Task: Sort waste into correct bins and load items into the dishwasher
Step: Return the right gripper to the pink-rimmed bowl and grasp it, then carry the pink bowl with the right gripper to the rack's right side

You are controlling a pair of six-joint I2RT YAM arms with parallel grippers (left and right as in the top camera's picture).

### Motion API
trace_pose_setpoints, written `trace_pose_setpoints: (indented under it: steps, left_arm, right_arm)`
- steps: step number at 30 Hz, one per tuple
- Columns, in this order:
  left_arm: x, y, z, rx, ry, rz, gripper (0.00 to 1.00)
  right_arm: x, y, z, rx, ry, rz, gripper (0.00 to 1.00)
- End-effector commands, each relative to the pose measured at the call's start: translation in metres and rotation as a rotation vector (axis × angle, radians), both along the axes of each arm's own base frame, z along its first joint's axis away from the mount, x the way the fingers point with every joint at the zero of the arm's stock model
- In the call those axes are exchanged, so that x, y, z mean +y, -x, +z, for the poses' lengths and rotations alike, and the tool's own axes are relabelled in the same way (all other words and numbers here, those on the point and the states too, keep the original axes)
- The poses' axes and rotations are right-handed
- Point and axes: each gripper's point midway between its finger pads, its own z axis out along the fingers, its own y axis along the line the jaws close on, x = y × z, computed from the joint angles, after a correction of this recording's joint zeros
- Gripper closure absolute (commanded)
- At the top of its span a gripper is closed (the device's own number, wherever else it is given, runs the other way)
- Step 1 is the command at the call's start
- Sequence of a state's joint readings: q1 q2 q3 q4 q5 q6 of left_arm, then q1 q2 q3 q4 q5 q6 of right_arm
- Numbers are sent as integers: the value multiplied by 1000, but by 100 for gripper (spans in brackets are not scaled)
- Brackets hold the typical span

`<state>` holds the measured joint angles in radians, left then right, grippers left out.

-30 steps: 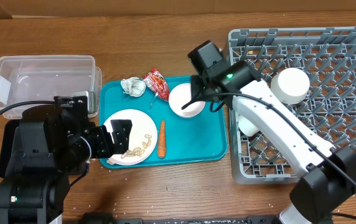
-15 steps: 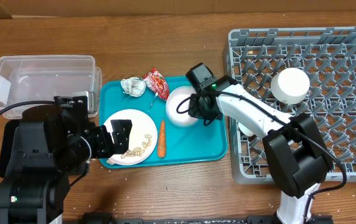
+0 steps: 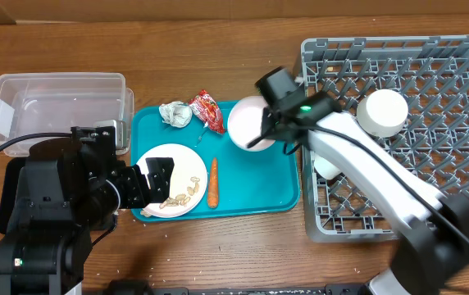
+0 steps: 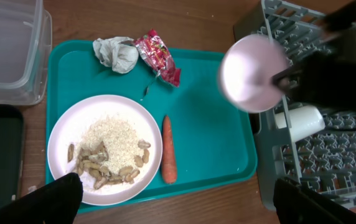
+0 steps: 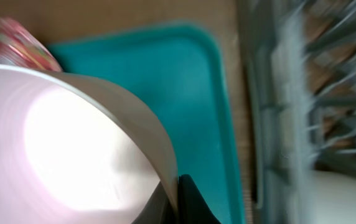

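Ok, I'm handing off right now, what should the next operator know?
Right gripper: shut on the white round bowl, raised over the teal tray beside the grey dish rack.
Left gripper: open, empty, over the white plate of rice and peanuts.
Done: two white cups racked.
Left: rack the bowl; bin the carrot, crumpled tissue, red wrapper and plate scraps; rack the plate.

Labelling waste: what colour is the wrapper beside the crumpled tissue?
The wrapper is red, clearest in the left wrist view.

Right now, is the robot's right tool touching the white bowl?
Touching. The right wrist view shows the right tool pinching the rim of the white bowl, over the teal tray.
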<state>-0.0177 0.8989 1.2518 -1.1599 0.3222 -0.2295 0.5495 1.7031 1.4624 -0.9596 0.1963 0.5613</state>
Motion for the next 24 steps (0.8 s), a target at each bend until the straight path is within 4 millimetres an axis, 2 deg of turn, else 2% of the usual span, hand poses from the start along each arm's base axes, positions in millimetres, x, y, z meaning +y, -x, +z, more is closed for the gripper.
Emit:
trace_pose_setpoints:
  steps: [1,4,6,7,9,11,13,17,21,24]
  left_arm:
    - [-1,0,9,-31,-8,-19,0]
    - [-1,0,9,-31,-8,-19,0]
    - [-1,0,9,-31,-8,-19,0]
    - [-1,0,9,-31,-8,-19,0]
    - [-1,0,9,-31,-8,-19,0]
    - [-1,0,9,-31,-8,-19,0]
    - [-1,0,9,-31,-8,-19,0]
    - [-1,0,9,-31,-8,-19,0]
    - [-1,0,9,-31,-8,-19,0]
    - [-1,0,9,-31,-8,-19,0]
  right_arm:
    - [-39,-8,80,-225,17,-89,96]
    - [-80,1,121,-331,48,-188,96]
    - [-122,13,147,-401,114,-295,96]
    - [-141,18,156,-425,152,-345,96]
    - [-190,35,174,-466,272,-483,96]
    - [-229,51,180,-460,379,-595,96]
    - [-257,62,176,-413,450,-668,96]
    - [-298,77,145,-273,562,-763,96]
    - [-323,82,113,-183,628,-850,96]
    - [-327,77,97,-145,624,-869,96]
